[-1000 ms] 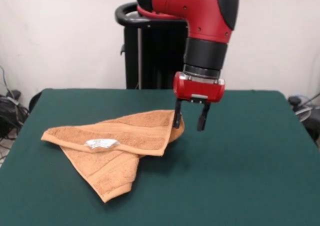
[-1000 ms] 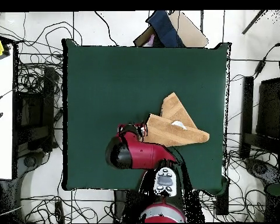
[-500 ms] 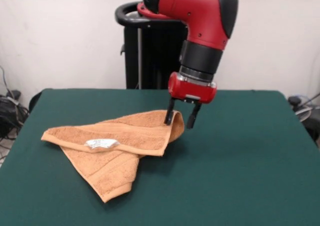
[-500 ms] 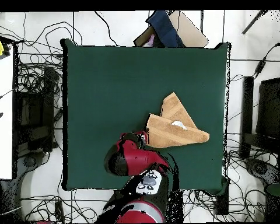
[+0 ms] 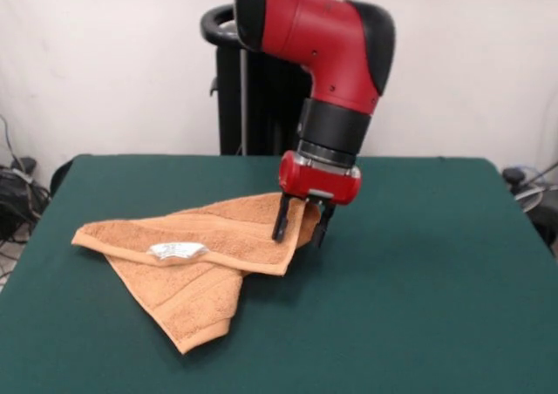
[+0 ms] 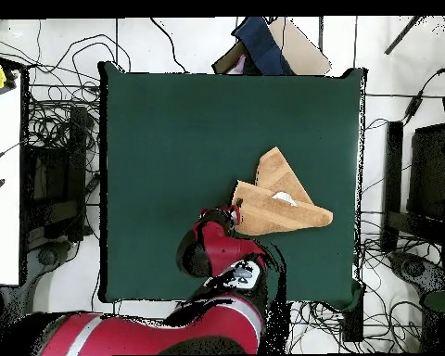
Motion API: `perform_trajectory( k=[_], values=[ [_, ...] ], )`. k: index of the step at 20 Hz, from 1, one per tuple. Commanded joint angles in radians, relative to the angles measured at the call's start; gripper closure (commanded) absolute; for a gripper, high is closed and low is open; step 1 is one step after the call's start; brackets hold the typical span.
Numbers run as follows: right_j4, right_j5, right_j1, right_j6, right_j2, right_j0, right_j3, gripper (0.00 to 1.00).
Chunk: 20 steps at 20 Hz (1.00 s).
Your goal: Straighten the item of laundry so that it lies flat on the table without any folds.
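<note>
The claw [image 5: 299,227] stands open, its two fingers astride the towel's [image 5: 200,254] raised corner, holding nothing. The folded towel lies near the middle of the tabletop [image 5: 436,307].

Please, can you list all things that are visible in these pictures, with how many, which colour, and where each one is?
towel: one, orange-tan, folded over itself, on the table, left of middle in the front view.
label: one, white, on a hem of the towel, facing the camera.
table: one, dark green cover, fills the lower part of the front view.
cables: many, black, on the floor around the table in the overhead view.
stand: one, black, behind the table's far edge.
arm: one, red and black, coming down from above.
pincer: one, black fingers under a red body, open, straddling the towel's right corner.
</note>
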State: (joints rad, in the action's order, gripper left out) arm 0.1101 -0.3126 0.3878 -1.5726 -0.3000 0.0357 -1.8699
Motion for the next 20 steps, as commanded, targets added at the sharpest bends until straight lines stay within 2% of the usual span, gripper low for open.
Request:
perform_trajectory(
  k=[1,4,9,20],
  values=[
    [-0.048,-0.085,-0.075,-0.199,0.064,-0.051,0.102,0.0],
    [-0.068,-0.07,-0.074,-0.18,0.036,-0.027,0.102,0.0],
    [-0.144,-0.091,-0.075,-0.145,-0.087,0.07,0.09,0.0],
    [-0.154,-0.053,-0.072,-0.153,-0.103,0.089,0.097,0.0]
  ],
)
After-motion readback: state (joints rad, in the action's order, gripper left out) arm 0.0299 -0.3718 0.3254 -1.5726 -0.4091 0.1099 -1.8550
